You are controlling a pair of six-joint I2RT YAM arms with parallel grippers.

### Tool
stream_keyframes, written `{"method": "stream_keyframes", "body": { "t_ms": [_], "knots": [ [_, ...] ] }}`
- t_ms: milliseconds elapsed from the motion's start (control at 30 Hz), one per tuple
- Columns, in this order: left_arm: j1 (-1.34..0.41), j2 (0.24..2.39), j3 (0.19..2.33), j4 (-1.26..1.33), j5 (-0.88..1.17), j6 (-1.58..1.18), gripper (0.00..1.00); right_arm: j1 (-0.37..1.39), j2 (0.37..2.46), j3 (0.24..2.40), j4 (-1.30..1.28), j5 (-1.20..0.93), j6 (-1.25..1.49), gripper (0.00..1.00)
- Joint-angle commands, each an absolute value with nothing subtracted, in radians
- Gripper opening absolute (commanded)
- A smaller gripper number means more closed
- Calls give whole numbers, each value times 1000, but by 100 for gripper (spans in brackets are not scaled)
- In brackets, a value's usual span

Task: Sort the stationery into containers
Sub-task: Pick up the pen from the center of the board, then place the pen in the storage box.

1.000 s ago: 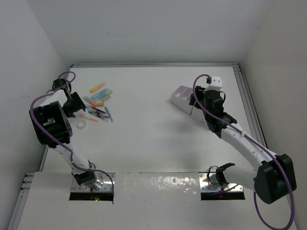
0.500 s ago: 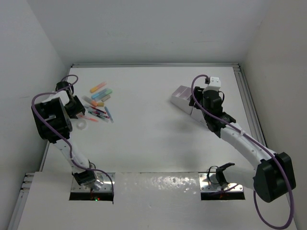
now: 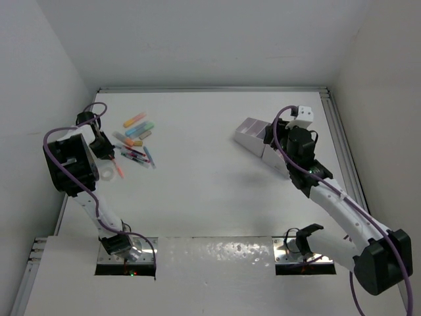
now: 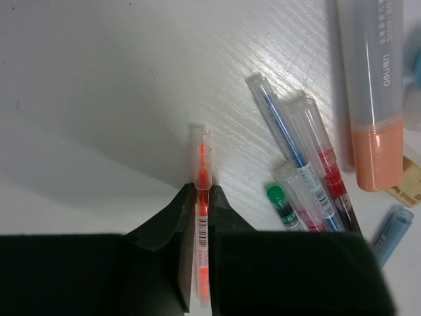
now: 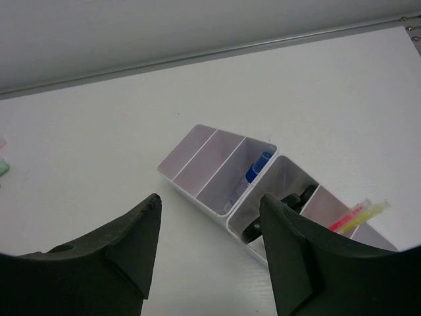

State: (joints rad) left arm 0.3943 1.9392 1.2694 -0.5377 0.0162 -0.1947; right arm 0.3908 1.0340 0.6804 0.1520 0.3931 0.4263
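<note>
Stationery (image 3: 137,137) lay scattered at the far left of the white table (image 3: 197,197). Left gripper (image 4: 201,191) was clamped on a thin red pen (image 4: 202,224), whose clear cap projected beyond the fingertips. Just right of it lay a blue pen (image 4: 283,128), a red-ink pen (image 4: 325,164) and a green-capped pen (image 4: 281,203), bunched and touching; beyond them lay an orange highlighter (image 4: 371,99). Organiser (image 5: 217,158) — white, pale lilac inside — stood at the far right. A blue-capped piece (image 5: 256,168) leaned in one compartment; black handles (image 5: 299,197) showed in the next; thin yellow and pink sticks (image 5: 358,214) stood in the one after that. Right gripper (image 5: 210,197) hung above the organiser, jaws apart, holding nothing.
</note>
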Motion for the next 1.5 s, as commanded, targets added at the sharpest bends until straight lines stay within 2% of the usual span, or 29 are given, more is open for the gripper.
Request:
{"method": "stream_keyframes", "body": {
  "t_ms": [0,233,433,567,700,900,1033,1200,1333,1467],
  "knots": [
    [402,1953,1253,-523,67,-215,1,402,999,667,175,411,440,60],
    [400,1824,1281,-543,164,-236,0,436,1003,699,98,342,397,60],
    [361,1668,1373,-532,360,-197,0,454,1075,784,3,140,348,64],
    [181,1620,1497,-558,486,-19,0,457,1054,753,31,110,365,65],
    [17,1631,1621,-587,606,185,0,453,1000,689,181,75,373,67],
    [-248,1634,1704,-643,722,446,0,462,1026,790,172,-151,367,69],
    [-311,1618,1704,-592,799,411,0,471,1029,717,405,-249,449,67],
    [-380,1609,1724,-531,848,322,0,521,1087,692,612,-215,557,44],
    [-423,1603,1688,-603,831,367,0,540,1129,693,782,-195,621,43],
    [-440,1588,1660,-572,825,330,0,563,1173,701,850,-158,666,55]
  ]
}}
